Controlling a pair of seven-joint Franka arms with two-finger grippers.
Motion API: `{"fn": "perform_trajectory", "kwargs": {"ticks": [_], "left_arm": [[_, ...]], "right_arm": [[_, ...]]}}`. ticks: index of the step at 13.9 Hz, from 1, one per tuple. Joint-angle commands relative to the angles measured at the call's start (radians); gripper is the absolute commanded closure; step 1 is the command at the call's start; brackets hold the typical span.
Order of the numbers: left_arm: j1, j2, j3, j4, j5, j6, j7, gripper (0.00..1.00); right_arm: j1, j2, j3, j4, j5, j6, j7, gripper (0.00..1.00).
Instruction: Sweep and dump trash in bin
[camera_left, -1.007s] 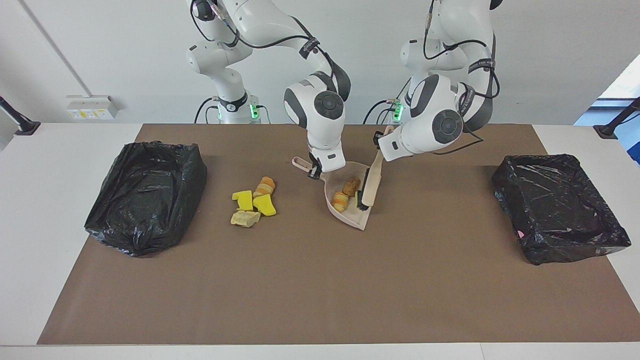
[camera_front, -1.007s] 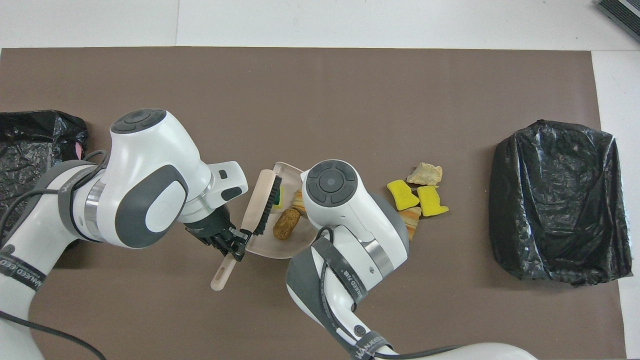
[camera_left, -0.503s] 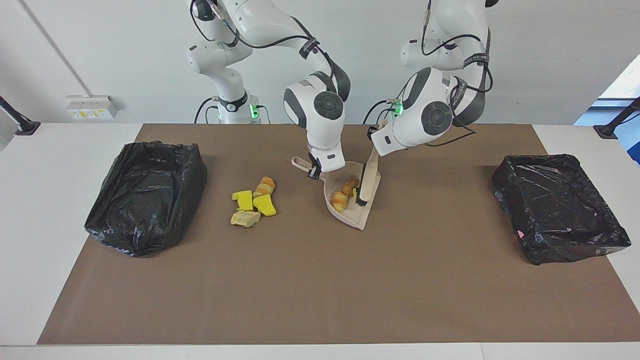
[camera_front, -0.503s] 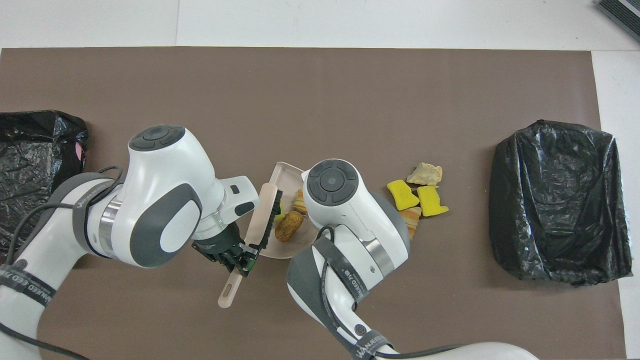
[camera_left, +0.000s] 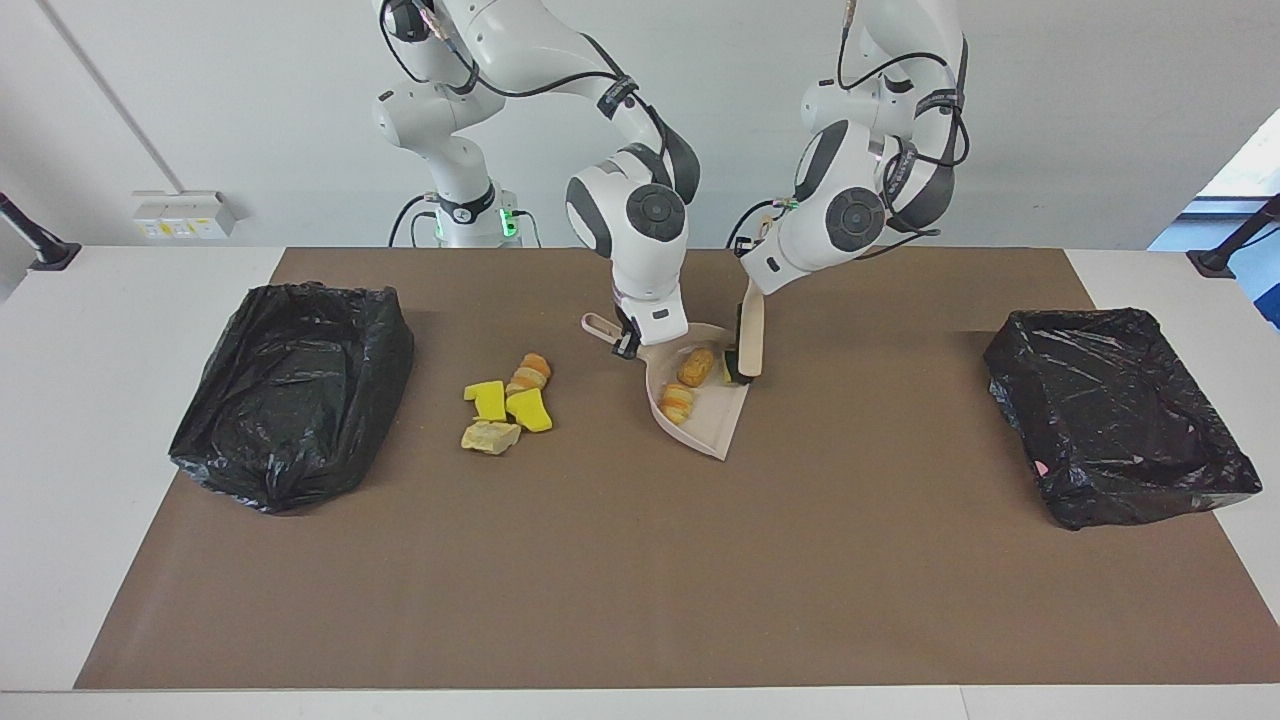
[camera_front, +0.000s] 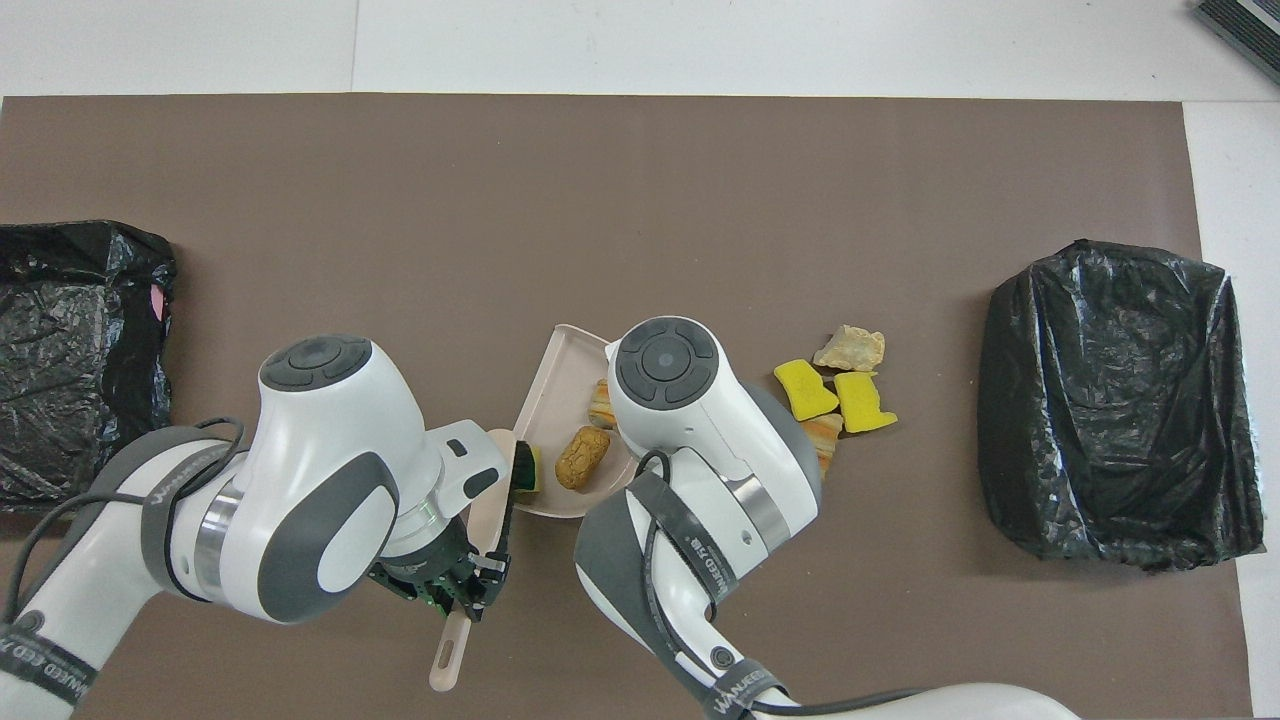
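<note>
I'm holding the beige plastic dustpan (camera_left: 700, 420) by its short handle with the right gripper (camera_left: 628, 345), jaws clenched on it; the flat, wedge-shaped pan is resting on the brown mat (camera_left: 640, 560) that covers the bench (camera_left: 120, 300). With the left gripper (camera_front: 452, 592) I'm gripping the beige brush (camera_left: 748, 335) at its slim handle, jaws clamped, the black bristles standing in the pan's end nearer the robots. In the pan I'm seeing a knobbly tan bread-like lump (camera_front: 581, 457), a striped orange lump (camera_left: 677, 402) and a yellow sponge bit (camera_front: 527, 467) against the bristles. The remaining trash (camera_left: 505, 405), spongy yellow chunks and crusty orange-tan pieces, is lying clustered on the mat beside the pan, toward the right arm's end. A crinkled, glossy black-bagged bin (camera_left: 290, 390) is sitting at that end, another bagged bin (camera_left: 1120, 420) at the left arm's end.
</note>
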Motion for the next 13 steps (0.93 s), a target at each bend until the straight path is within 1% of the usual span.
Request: {"fn": "perform_trajectory", "kwargs": {"ticks": [1,4,5,7,10,13], "left_arm": [[-0.010,-0.179,0.013,-0.160,-0.027,-0.007,-0.022,1.00],[-0.001,-0.245,0.016,-0.163,-0.052,-0.105,-0.021,1.00],[-0.004,-0.257,0.014,-0.166,-0.052,-0.113,-0.021,1.00],[-0.013,-0.256,0.010,-0.165,-0.053,-0.089,-0.019,1.00],[-0.013,-0.231,-0.001,-0.154,-0.076,0.084,-0.004,1.00],[-0.020,-0.193,-0.003,-0.142,-0.078,0.241,0.097,1.00]], "right_arm": [[-0.009,-0.007,0.006,-0.001,-0.002,-0.020,0.017,1.00],[-0.010,-0.007,0.006,-0.001,-0.003,-0.020,0.015,1.00],[-0.010,-0.007,0.006,-0.001,-0.003,-0.020,0.017,1.00],[-0.010,-0.007,0.006,-0.001,-0.003,-0.020,0.015,1.00],[-0.010,-0.007,0.006,-0.001,-0.003,-0.020,0.015,1.00],[-0.010,-0.007,0.006,-0.001,-0.003,-0.020,0.015,1.00]]}}
